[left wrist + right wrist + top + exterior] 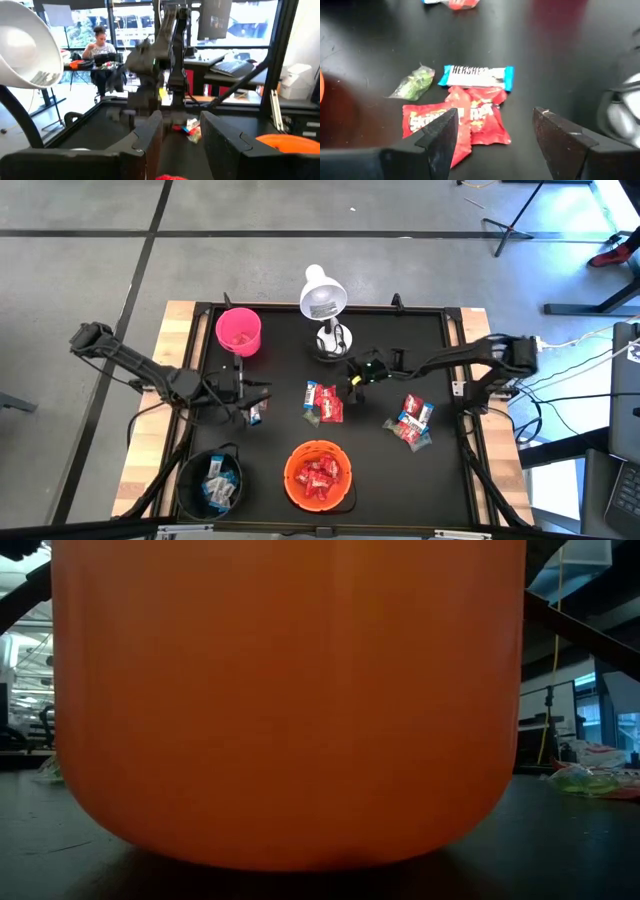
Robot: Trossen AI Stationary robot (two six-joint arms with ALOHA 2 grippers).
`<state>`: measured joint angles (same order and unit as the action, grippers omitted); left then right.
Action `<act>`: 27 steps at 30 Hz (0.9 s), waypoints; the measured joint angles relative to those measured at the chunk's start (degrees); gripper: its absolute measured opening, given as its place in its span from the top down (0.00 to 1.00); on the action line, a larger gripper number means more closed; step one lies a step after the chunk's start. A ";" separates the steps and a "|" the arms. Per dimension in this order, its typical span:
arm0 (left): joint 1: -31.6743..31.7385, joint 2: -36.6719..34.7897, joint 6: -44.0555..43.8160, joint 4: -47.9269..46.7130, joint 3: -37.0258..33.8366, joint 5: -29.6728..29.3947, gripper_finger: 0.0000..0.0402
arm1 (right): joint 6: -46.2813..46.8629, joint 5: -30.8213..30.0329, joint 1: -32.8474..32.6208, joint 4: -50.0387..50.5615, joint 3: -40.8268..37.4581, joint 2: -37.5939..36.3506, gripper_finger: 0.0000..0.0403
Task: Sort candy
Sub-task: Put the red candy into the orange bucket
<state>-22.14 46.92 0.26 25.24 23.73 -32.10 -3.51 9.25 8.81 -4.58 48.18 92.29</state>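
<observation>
Looked straight down from overhead on the whole surface. Sat level and pressed close against the orange bowl, filling that view. Peered from the left wrist across toward the lamp. Hung close from the right wrist over the central candy, shared with overhead.

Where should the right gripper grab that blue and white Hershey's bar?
Come straight down with the right gripper, open now, and pinch the Hershey's bar across its narrow width. It lies flat, its far long edge bare; red Skittles packs touch the other, so expect crowding.
</observation>
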 joint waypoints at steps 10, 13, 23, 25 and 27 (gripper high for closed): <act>4.77 0.00 -3.33 0.40 0.00 0.20 0.69 | -0.99 2.84 0.31 -4.26 0.02 10.16 0.37; 6.29 0.00 -4.70 0.17 0.00 0.24 0.69 | -0.05 2.85 0.25 -6.30 0.02 12.31 0.37; 8.90 0.00 -6.15 0.01 0.00 0.28 0.69 | 0.75 -0.51 0.12 -9.75 0.24 16.06 0.41; 9.24 0.00 -6.15 -0.05 0.00 0.28 0.69 | 0.79 -0.83 0.14 -9.78 0.24 16.09 0.46; 9.39 0.00 -6.19 -0.18 0.00 0.29 0.69 | 0.85 -1.36 0.16 -9.79 0.24 16.09 0.54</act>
<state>-12.75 46.92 -5.93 25.06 23.73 -31.81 -2.66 7.90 8.97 -14.37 48.42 108.38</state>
